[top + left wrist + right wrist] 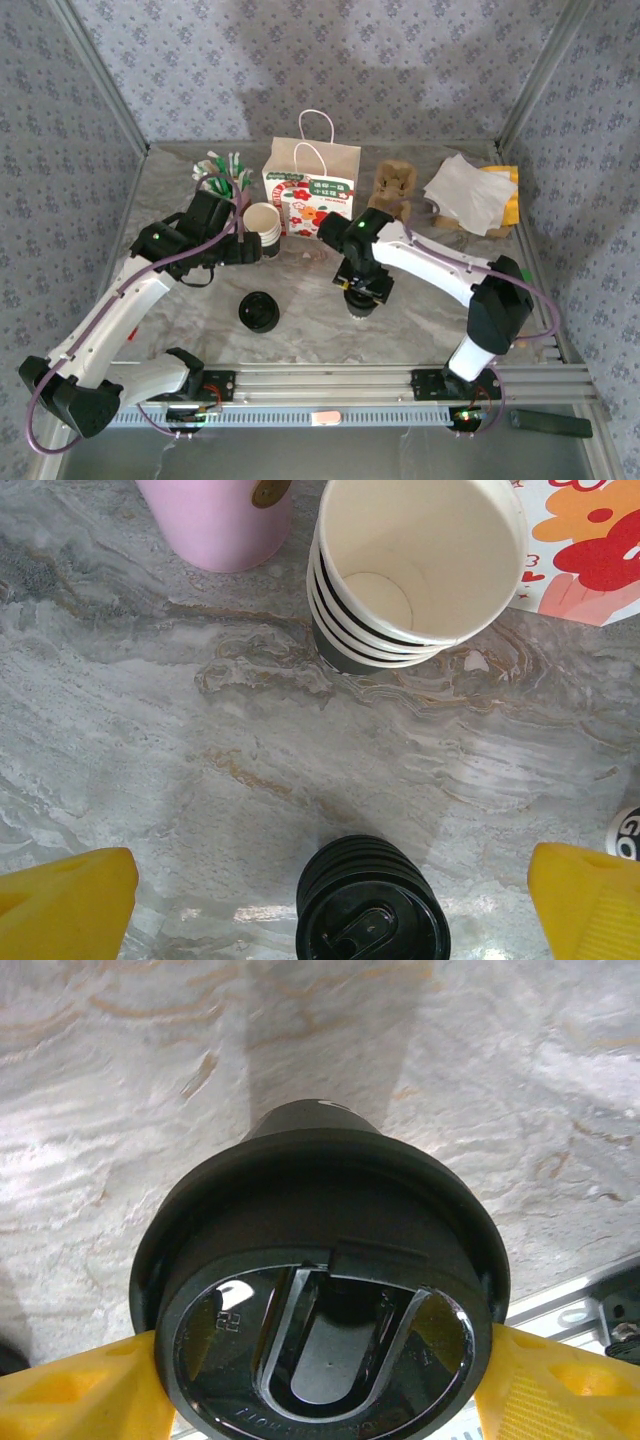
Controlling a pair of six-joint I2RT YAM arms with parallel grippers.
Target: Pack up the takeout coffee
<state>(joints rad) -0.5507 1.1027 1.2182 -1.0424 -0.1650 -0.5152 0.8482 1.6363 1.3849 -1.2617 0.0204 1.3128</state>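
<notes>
Straddling the takeout coffee [320, 1260], right tool [320, 1390]

**Top external view.** Bright, diffuse light with even focus. A soft grey shadow crosses the back wall [330, 60] at upper centre, and faint shadows lie on the table [300, 290] at mid-frame.

**Left wrist view.** The marble is sharp at centre, with a pale glare patch at lower centre. The yellow fingers [65, 905] are blurred in the lower corners.

**Right wrist view.** The takeout coffee [320, 1260] sits close to the lens, its glossy lid mirroring highlights. Its shadow falls toward upper centre, and the surface at upper right is washed out.
</notes>
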